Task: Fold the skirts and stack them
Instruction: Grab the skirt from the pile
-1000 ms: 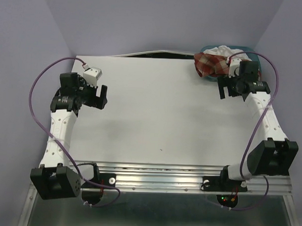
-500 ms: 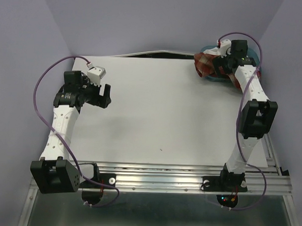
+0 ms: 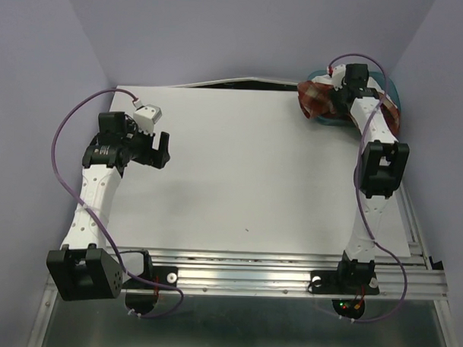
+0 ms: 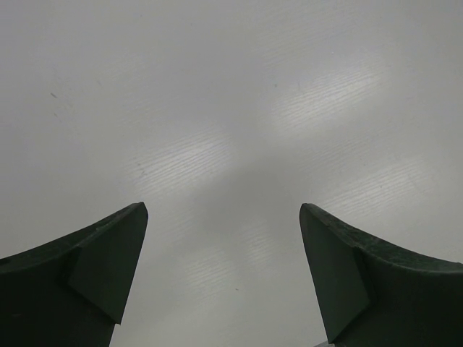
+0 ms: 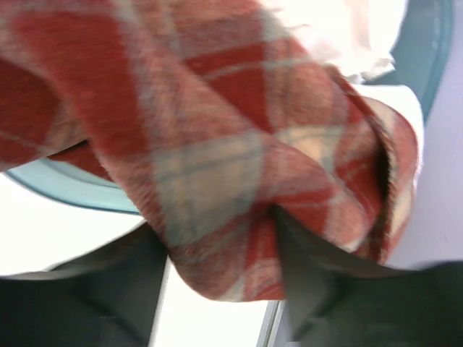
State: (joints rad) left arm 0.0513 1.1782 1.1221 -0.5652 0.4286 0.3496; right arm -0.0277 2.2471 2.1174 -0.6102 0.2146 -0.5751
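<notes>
**Nothing folded yet**

The left claw [image 4: 223,217] hangs spread over the tabletop [image 3: 247,174]. Far right, the right claw [image 5: 217,225] straddles a fold of the plaid skirt [image 5: 181,108] in the teal basket [image 5: 427,50], with the white skirt [image 5: 325,29] behind. Whether it pinches cannot be told.

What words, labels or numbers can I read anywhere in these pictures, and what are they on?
No text can be read in any view.
The plaid skirt, the teal basket and the table carry no print.
The white block on the left arm looks blank.
The small lights below the right arm's base show no lettering.
</notes>
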